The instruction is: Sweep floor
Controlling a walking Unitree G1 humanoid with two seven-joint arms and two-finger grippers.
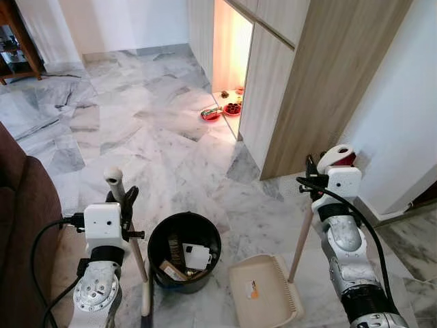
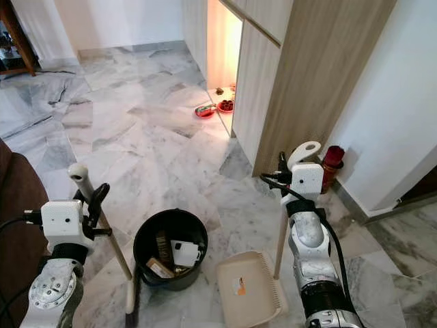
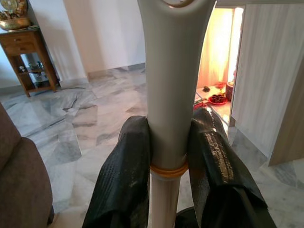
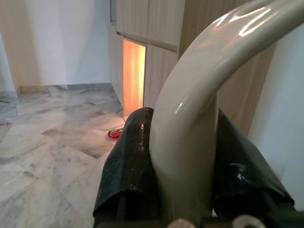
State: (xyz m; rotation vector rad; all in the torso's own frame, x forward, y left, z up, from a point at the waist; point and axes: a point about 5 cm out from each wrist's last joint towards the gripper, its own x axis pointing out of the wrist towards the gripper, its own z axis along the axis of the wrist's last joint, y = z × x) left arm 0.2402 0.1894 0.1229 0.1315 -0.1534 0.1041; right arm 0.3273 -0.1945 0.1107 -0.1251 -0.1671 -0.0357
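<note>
1. Marble floor [image 1: 150, 130]: grey-white tiles running from the robot's feet to the far wall.
2. Wood-panel cabinet [image 1: 321, 82]: ahead on the right, with a lit orange niche at floor level. Red bowls [image 1: 222, 111] sit at the niche opening.
3. Brown sofa [image 1: 24, 225]: edge of it on the robot's left.
4. Wooden side table [image 3: 26, 57]: far left against the wall.
5. Black bin [image 1: 184, 251]: on the floor between the two arms, with a white scrap and cardboard bits inside.
6. Dustpan [image 1: 263, 288]: cream, lying flat on the floor just right of the bin. Its long handle [image 1: 300, 246] rises to the right gripper.
7. Broom [image 1: 126, 219]: pale grip on top over a wooden pole that slants down just left of the bin. Head is near the frame's bottom edge, hard to make out.
8. Left gripper [image 3: 168, 156]: fingers [image 3: 126, 180] pinching the broom's grey grip from both sides, just above an orange ring.
9. Right gripper [image 4: 183, 161]: fingers [image 4: 128, 161] clamped on the curved cream top of the dustpan handle.
10. Red object [image 2: 332, 160]: on the floor by the white wall, past the right arm. Can't identify it.
</note>
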